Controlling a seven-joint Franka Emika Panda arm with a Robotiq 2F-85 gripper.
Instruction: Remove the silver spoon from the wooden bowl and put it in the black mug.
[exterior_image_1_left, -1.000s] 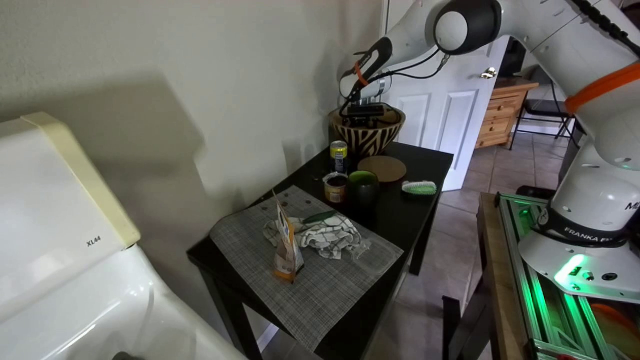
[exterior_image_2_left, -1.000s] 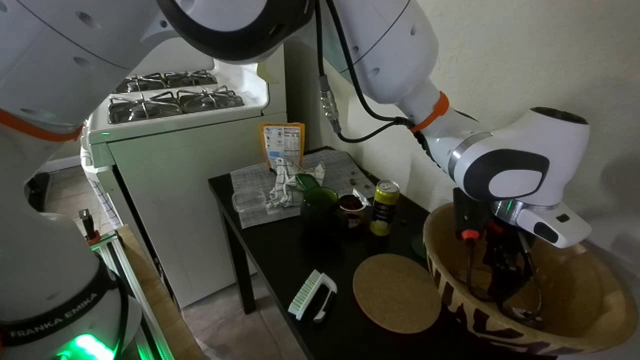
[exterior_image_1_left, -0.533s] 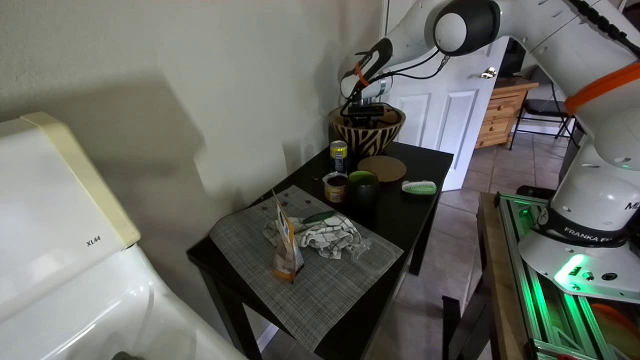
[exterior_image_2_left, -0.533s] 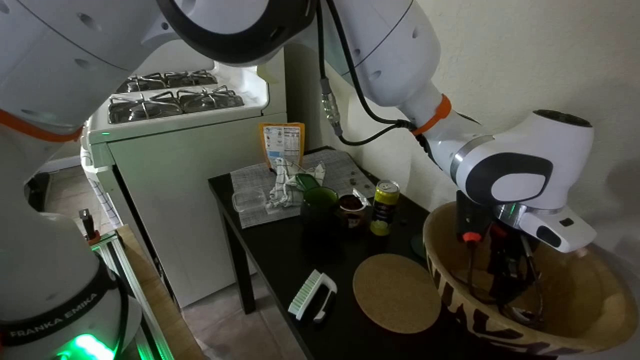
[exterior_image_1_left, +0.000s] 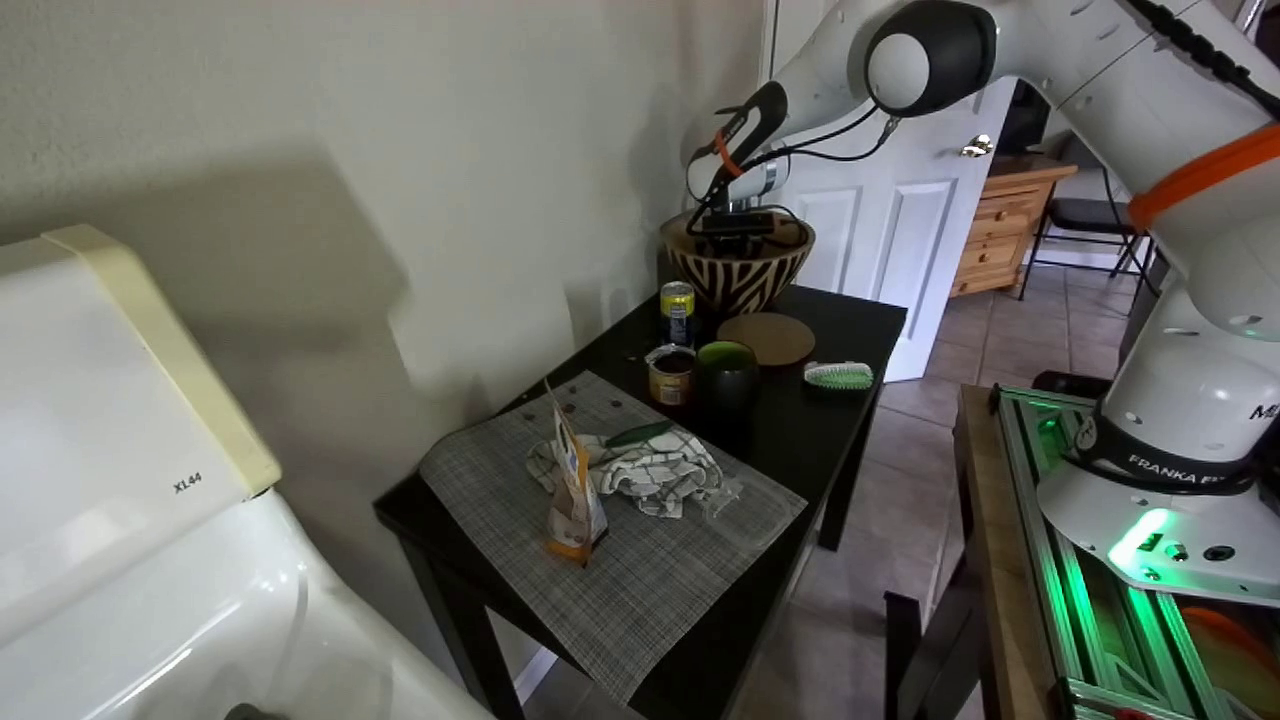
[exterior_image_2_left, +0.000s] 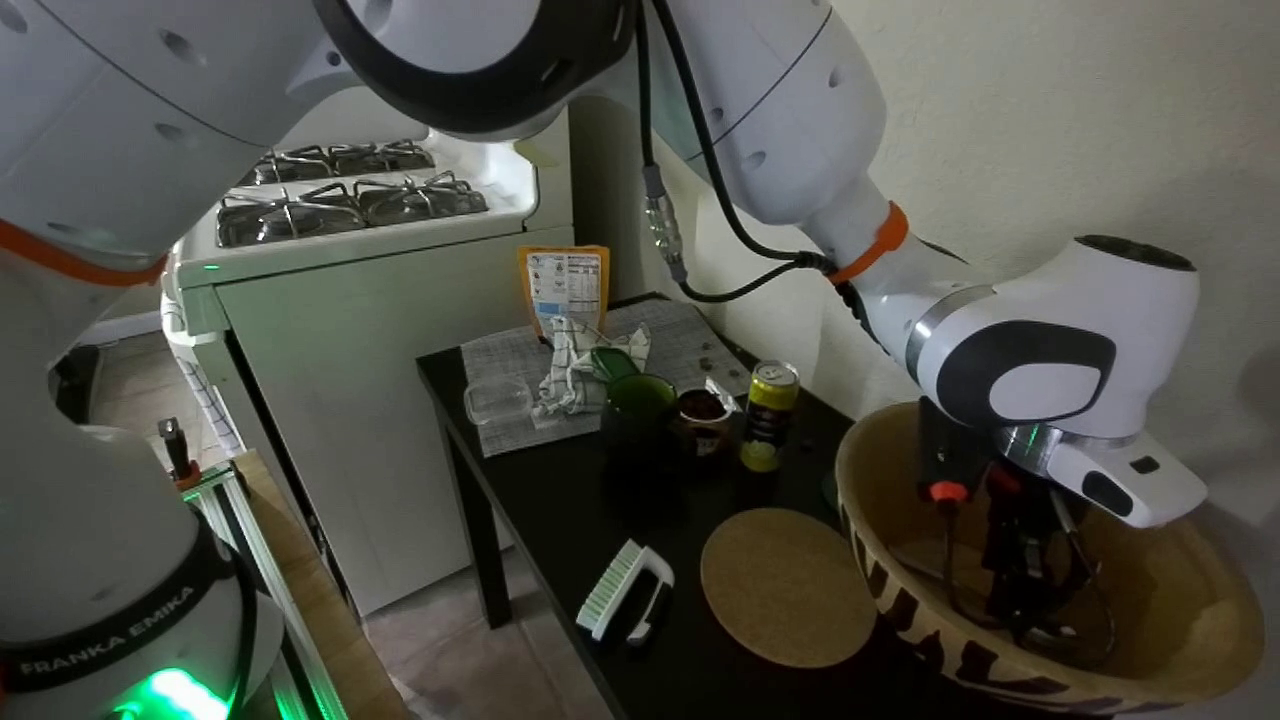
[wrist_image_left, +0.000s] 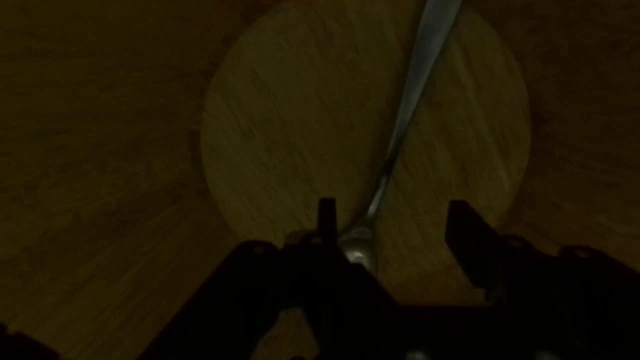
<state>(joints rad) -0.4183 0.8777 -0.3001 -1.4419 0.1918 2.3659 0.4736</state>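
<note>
The wooden bowl (exterior_image_1_left: 738, 280), tan with dark-and-light sides, stands at the table's far end; it also shows in an exterior view (exterior_image_2_left: 1190, 625). The silver spoon (wrist_image_left: 416, 82) lies on the bowl's floor in the dark wrist view; both exterior views hide it. My gripper (wrist_image_left: 392, 202) is inside the bowl, pointing down and open. The spoon's neck runs between the fingertips, nearer the left finger, which partly covers the spoon's bowl end. Contact cannot be told. The black mug (exterior_image_1_left: 727, 385), dark outside and green inside, stands mid-table, also in an exterior view (exterior_image_2_left: 640, 425).
A yellow can (exterior_image_2_left: 769, 415) and an opened food cup (exterior_image_2_left: 704, 425) stand beside the mug. A round tan mat (exterior_image_2_left: 788, 588) lies by the bowl, with a brush (exterior_image_2_left: 628, 590) near the edge. A towel (exterior_image_1_left: 660, 470) and an orange pouch (exterior_image_1_left: 574, 490) sit on the placemat (exterior_image_1_left: 610, 600).
My gripper and wrist have moved down and slightly right in both exterior views, deeper into the bowl. The bowl and the round mat have shifted slightly.
</note>
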